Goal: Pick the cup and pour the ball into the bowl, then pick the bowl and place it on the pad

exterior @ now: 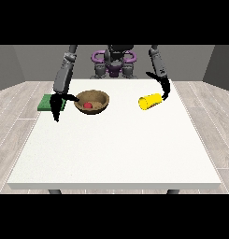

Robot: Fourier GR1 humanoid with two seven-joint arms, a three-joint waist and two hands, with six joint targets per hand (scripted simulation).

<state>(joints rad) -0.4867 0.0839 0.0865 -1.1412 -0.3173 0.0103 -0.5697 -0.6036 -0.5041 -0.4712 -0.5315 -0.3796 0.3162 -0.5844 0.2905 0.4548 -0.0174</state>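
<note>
A brown wooden bowl [92, 102] stands on the white table [116, 149] left of centre, with a red ball [88, 105] lying inside it. The hand at the view's left [55, 103] hangs just left of the bowl, its thumb stretched towards the bowl's rim and its fingers pointing down, straight. A yellow cup [150, 101] lies on its side right of centre, its mouth facing left. The hand at the view's right [166, 88] is at the cup's right end; whether it holds the cup is unclear. A green pad [46, 102] lies at the table's left edge, partly behind the left-side hand.
The robot's torso [114, 63] stands behind the table's far edge. The table's near half holds nothing. Grey wood floor surrounds the table on all sides.
</note>
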